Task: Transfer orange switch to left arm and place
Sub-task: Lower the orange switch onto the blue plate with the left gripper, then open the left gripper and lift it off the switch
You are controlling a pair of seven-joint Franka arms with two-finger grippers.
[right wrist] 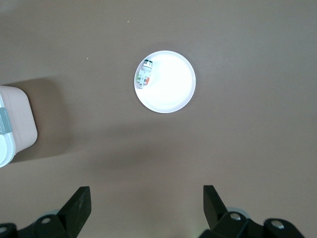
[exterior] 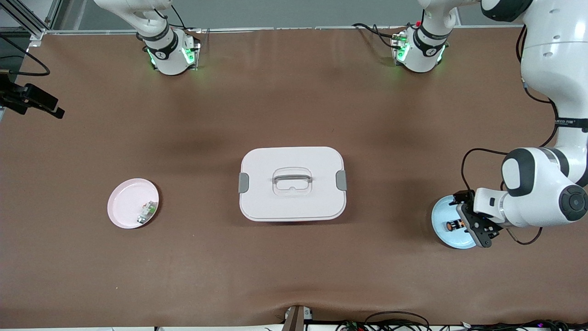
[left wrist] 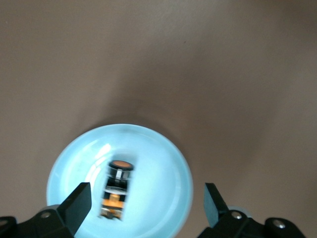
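Note:
The orange switch lies on its side on a light blue plate toward the left arm's end of the table. My left gripper hangs open just over that plate. In the left wrist view the switch lies between the spread fingers, close to one fingertip, on the plate, untouched. The white box with grey clips stands mid-table. My right gripper is open and empty, high over bare table; it is at the left edge of the front view.
A pink plate with a small green-and-white part sits toward the right arm's end; the right wrist view shows the plate, the part and a box corner. My black right gripper overhangs that end's edge.

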